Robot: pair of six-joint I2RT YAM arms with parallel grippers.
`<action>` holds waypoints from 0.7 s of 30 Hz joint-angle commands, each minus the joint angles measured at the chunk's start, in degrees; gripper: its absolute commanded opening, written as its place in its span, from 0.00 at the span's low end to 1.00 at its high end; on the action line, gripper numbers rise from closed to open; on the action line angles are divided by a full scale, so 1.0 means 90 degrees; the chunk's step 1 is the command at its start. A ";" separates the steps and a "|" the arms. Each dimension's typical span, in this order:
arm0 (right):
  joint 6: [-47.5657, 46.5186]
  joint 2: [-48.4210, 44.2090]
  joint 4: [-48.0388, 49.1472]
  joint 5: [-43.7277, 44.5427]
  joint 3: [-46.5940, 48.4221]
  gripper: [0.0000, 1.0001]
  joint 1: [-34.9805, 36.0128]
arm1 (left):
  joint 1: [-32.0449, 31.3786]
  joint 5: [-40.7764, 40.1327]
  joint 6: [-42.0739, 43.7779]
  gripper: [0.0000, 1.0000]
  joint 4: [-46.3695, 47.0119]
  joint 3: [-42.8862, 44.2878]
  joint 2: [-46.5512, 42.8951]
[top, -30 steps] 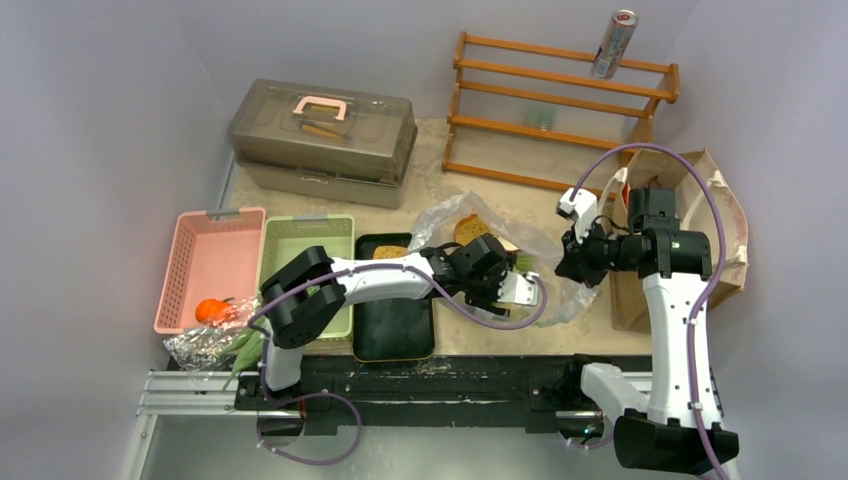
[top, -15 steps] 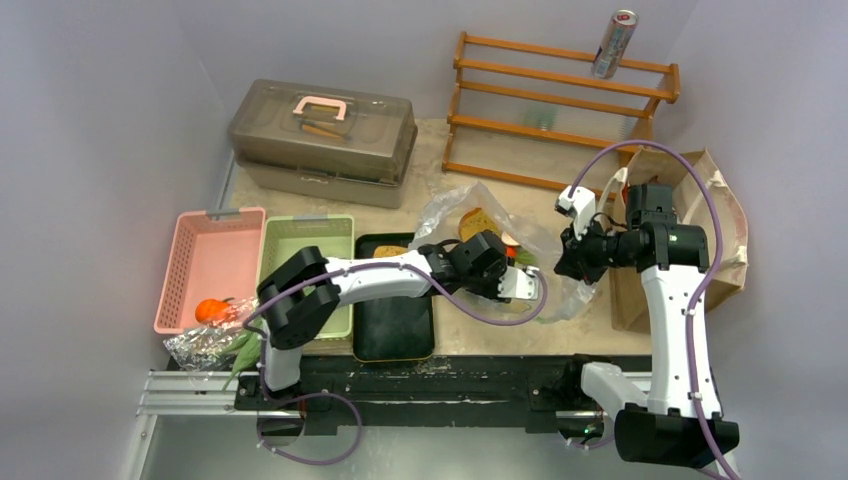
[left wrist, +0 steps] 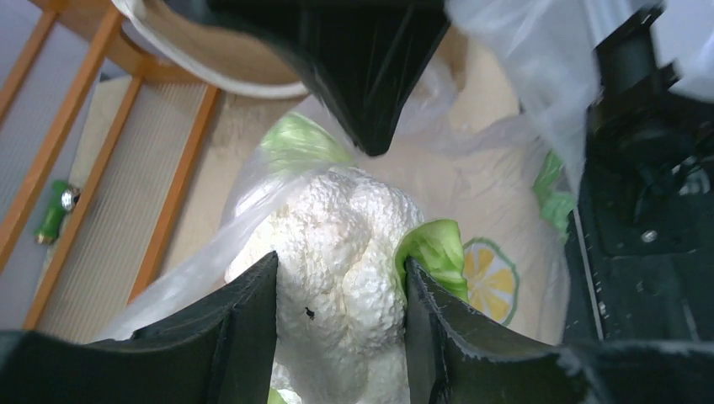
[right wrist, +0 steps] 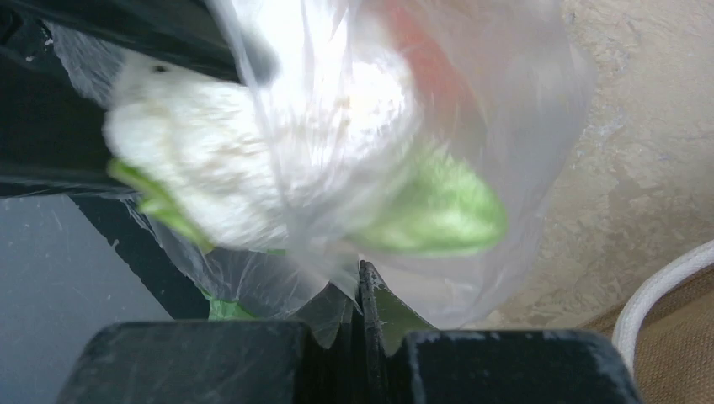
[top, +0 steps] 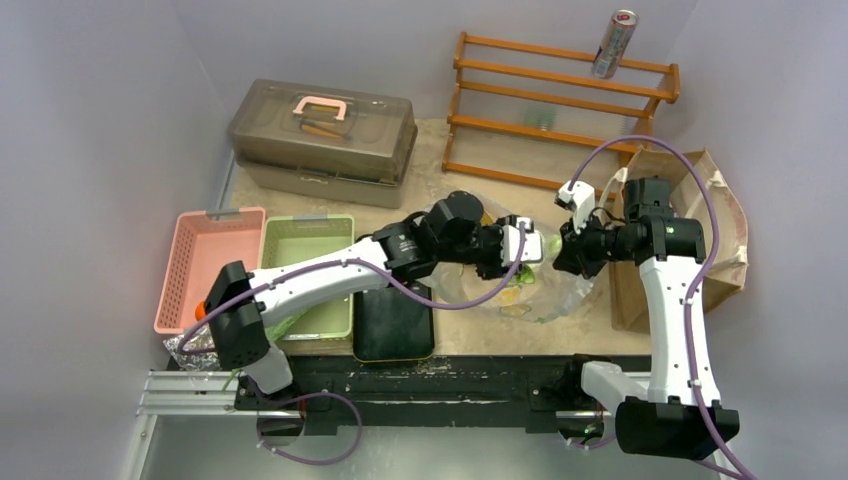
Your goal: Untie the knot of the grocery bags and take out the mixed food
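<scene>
**Cauliflower gripped, both bags not yet empty**

We judge the task to be somewhere in the middle. The left gripper (left wrist: pixel 339 268) is clamped on the cauliflower (left wrist: pixel 337 210), at the open mouth of the plastic bag (top: pixel 560 295), which lies at 3 o'clock from the black tray (top: pixel 395 330). The right gripper (right wrist: pixel 362 282) has its fingers together on a fold of the bag's film. A foil wrap (top: pixel 190 345) lies outside, at 6 o'clock from the pink basket (top: pixel 190 265). Green pieces are inside the plastic bag. What the paper bag (top: pixel 722 215) holds we cannot tell.
</scene>
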 commanded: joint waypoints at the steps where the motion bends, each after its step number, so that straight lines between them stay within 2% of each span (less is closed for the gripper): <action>1: 0.0598 0.0047 0.0348 -0.0165 0.0260 0.00 -0.0027 | 0.0216 0.1153 -0.0926 0.37 0.0263 0.0668 -0.0731; 9: 0.1147 0.0464 0.0707 -0.0330 0.0648 0.00 -0.0027 | 0.0810 0.2254 -0.1635 0.36 -0.1244 0.1258 -0.1770; 14: 0.1156 0.0628 0.0719 -0.0375 0.0692 0.00 -0.0027 | 0.1677 0.2433 -0.2917 0.36 -0.1736 0.2210 -0.1877; 17: 0.1087 0.0649 0.0695 -0.0350 0.0688 0.00 -0.0027 | 0.2449 0.2169 -0.3351 0.36 -0.2063 0.2695 -0.1981; 21: 0.1038 0.0659 0.0651 -0.0301 0.0718 0.00 -0.0027 | 0.3563 0.1370 -0.2644 0.37 -0.2756 0.2474 -0.2485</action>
